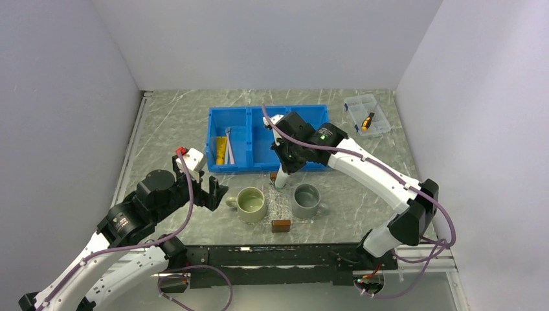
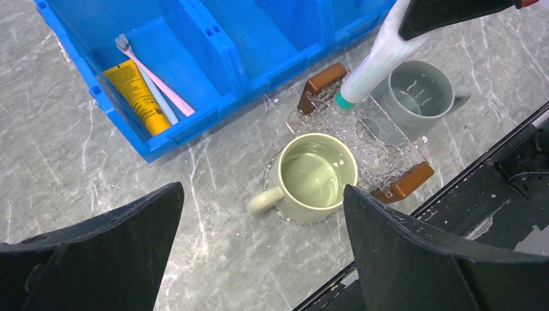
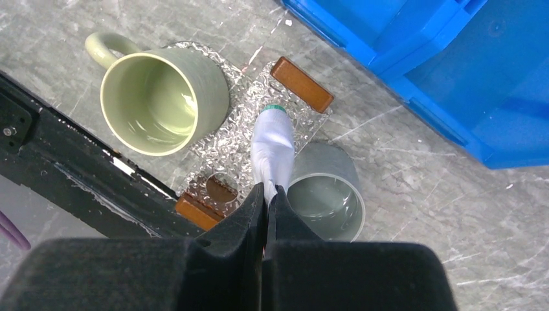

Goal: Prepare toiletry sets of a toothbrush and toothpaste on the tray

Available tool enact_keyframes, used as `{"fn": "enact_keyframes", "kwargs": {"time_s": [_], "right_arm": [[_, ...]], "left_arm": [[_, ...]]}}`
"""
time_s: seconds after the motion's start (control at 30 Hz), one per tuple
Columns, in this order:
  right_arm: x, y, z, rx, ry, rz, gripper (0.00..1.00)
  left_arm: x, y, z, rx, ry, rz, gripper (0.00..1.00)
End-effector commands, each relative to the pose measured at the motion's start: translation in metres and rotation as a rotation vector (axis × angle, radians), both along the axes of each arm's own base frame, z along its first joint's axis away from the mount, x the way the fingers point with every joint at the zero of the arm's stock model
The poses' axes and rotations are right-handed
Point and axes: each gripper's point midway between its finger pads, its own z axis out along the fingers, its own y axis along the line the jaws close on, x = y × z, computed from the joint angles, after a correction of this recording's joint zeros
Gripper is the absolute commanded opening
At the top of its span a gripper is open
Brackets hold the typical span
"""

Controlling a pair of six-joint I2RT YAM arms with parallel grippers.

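Observation:
The toothpaste (image 3: 272, 146), a white tube with a teal cap, hangs cap-down from my right gripper (image 3: 268, 188), which is shut on its flat end. The cap is over the far end of the clear tray (image 3: 220, 146), close to one brown handle (image 3: 301, 84); I cannot tell whether it touches. From above, the toothpaste (image 1: 282, 176) slants down from the right gripper (image 1: 285, 164) to the tray (image 1: 278, 206). Slim toothbrushes (image 2: 158, 87) lie in the blue bin's left compartment. My left gripper (image 2: 262, 186) is open and holds nothing, hovering near the green mug.
A green mug (image 1: 252, 203) stands left of the tray and a grey mug (image 1: 306, 199) right of it. The blue three-compartment bin (image 1: 304, 110) sits behind them, with a yellow tube (image 2: 137, 97) beside the toothbrushes. A clear lidded box (image 1: 367, 115) is at the back right.

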Motion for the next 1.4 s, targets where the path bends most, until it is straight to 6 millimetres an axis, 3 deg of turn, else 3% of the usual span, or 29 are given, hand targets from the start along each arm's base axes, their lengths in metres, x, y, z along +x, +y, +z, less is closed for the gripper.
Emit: {"fn": "enact_keyframes", "kwargs": {"time_s": [0.0,1.37], "right_arm": [[0.014,0.013,0.018,0.06,-0.069,-0.001,0.0],[0.014,0.019,-0.045,-0.06,-0.002,-0.011,0.0]], "left_arm": [[0.003,0.001,0.005,-0.021,-0.016,0.019,0.99],[0.004,0.002,0.002,-0.003,-0.012,0.026,0.99]]}}
